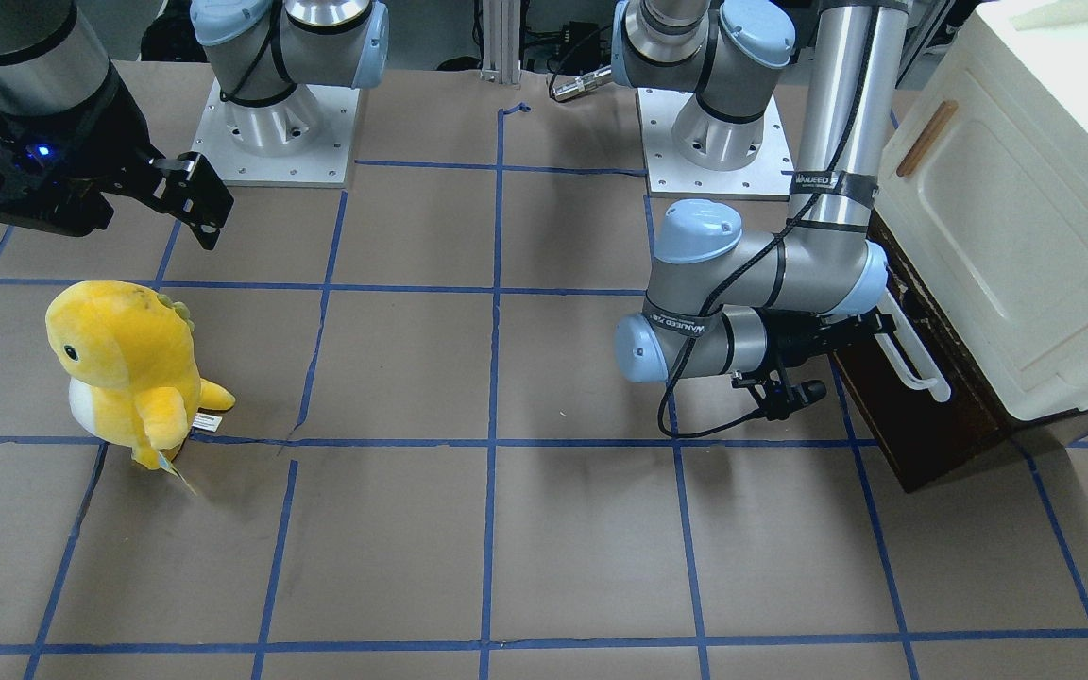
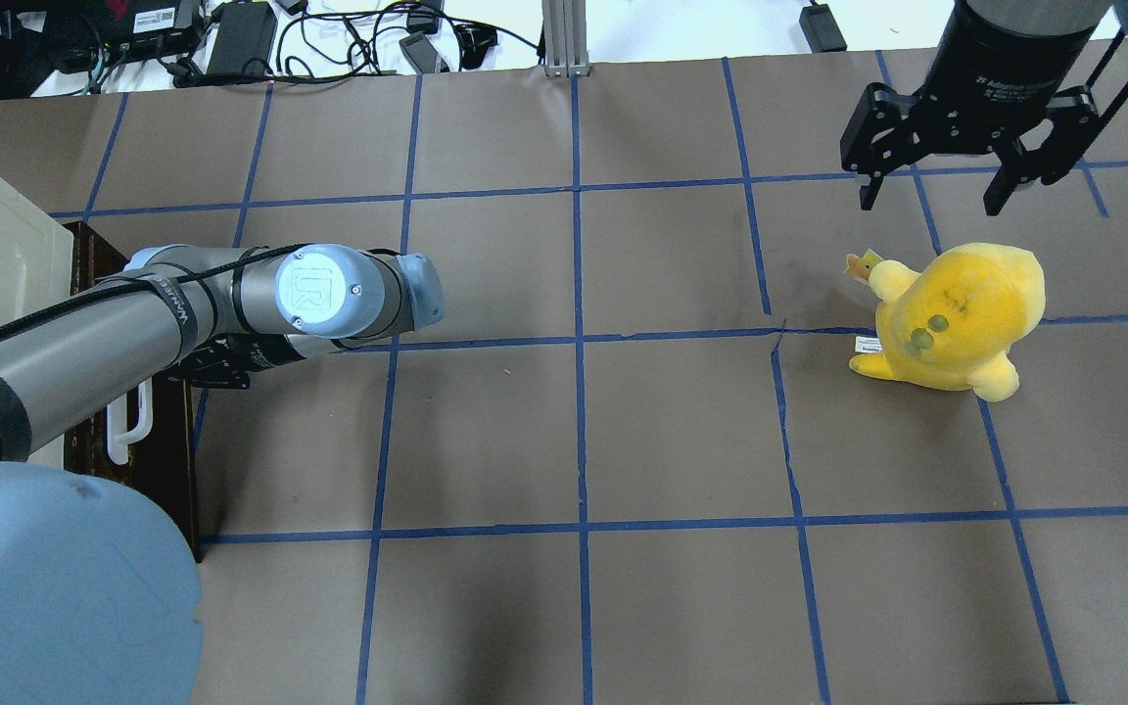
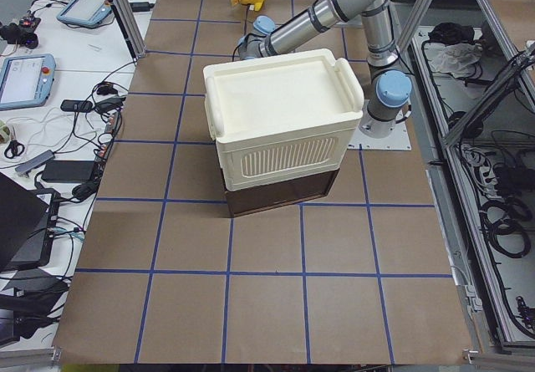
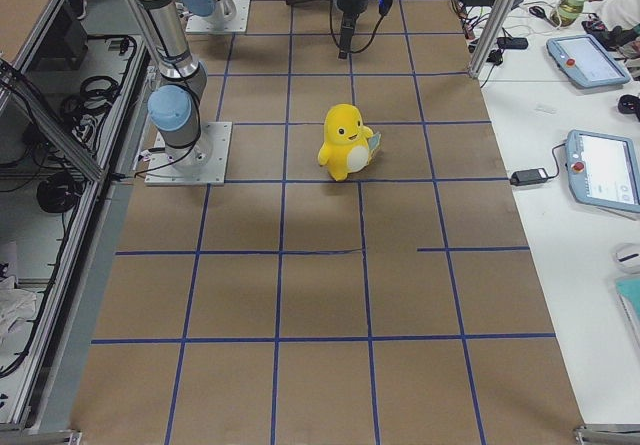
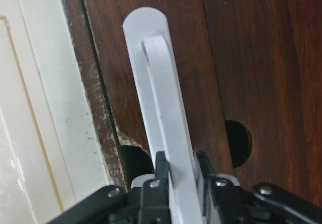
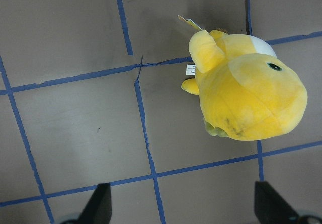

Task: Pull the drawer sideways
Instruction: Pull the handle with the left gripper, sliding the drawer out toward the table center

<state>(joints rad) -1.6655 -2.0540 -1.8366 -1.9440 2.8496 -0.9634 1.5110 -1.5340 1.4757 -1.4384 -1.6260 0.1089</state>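
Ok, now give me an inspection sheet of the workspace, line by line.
Surface: brown table covering with a blue tape grid; small tear beside the toy.
Job's things: drawer, dark front under the cream cabinet; white handle looks intact.
Clutter: yellow plush toy, upright, across the table from the drawer.
Grippers: left gripper shut on the handle; right gripper open, empty, near the toy.
Cables: black cable loops off the left arm's wrist.
Surroundings: pendants and power bricks on side benches.
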